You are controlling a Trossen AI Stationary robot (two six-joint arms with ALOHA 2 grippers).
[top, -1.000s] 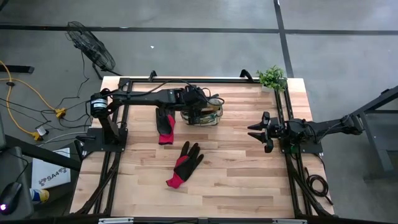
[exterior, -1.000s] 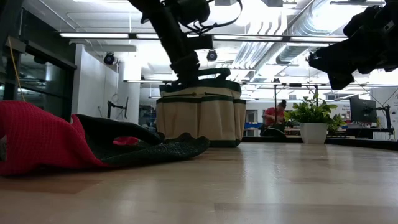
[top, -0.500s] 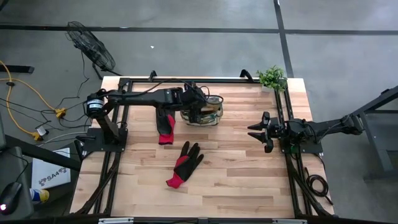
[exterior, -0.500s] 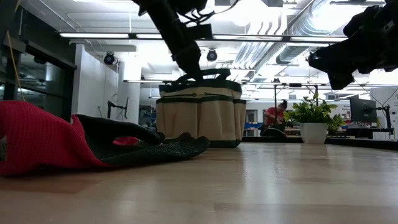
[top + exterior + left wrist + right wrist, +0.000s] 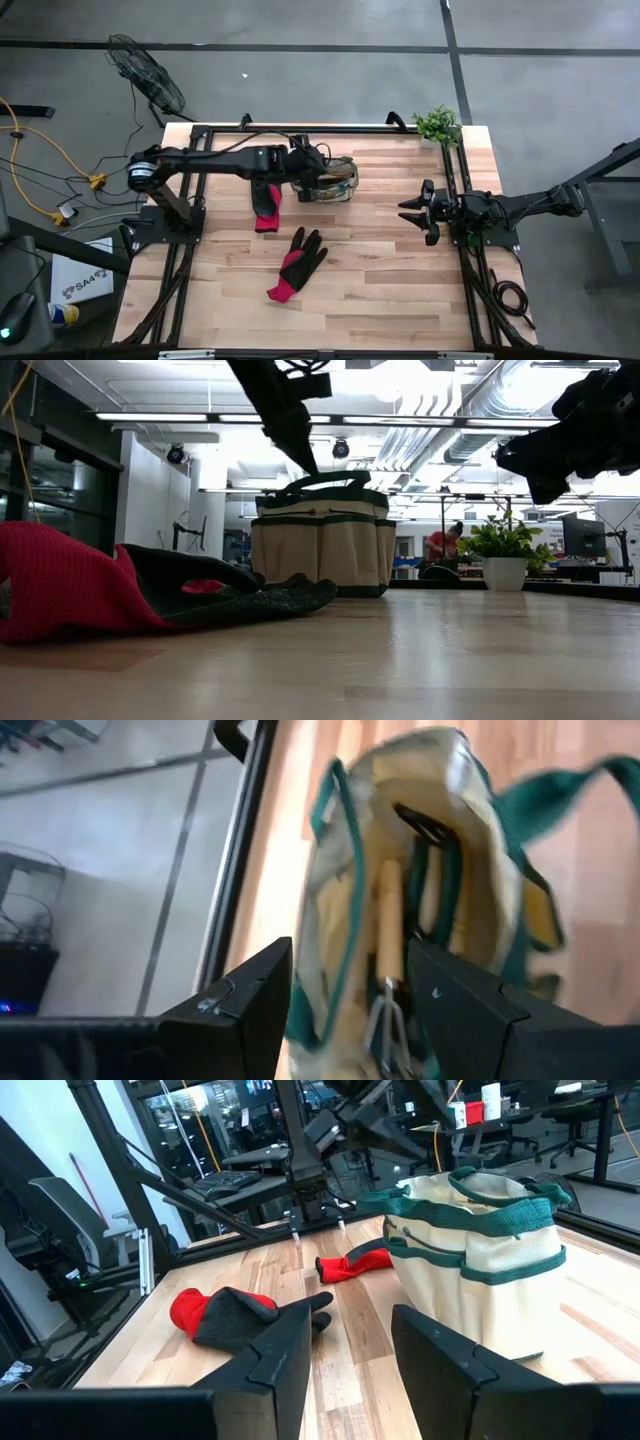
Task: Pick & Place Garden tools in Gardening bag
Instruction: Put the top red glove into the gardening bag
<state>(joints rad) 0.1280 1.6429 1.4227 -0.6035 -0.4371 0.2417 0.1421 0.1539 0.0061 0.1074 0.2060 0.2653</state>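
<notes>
left gripper [image 5: 345,1010] jaws apart, nothing between them, hovering above the mouth of the gardening bag [image 5: 335,178] at about 12 o'clock on the counter [image 5: 400,280], toward the far edge. Looking down into the bag from the left wrist: a wooden-handled tool [image 5: 388,945] and some dark-handled tools already inside, exact count can't be told. Two black-and-red gloves not bagged yet: one glove [image 5: 266,206] just at the bag's 8 o'clock, flat on the counter; second glove [image 5: 297,263] nearer counter centre, toward 6 o'clock from the bag. No other loose tools visible on the counter. Right gripper [image 5: 418,213] parked at 3 o'clock, jaws part open and empty, well apart from the bag. Potted plant [image 5: 438,125] at far right corner, not part of the job. Judgement: mostly done, hard tools in, the two gloves left
</notes>
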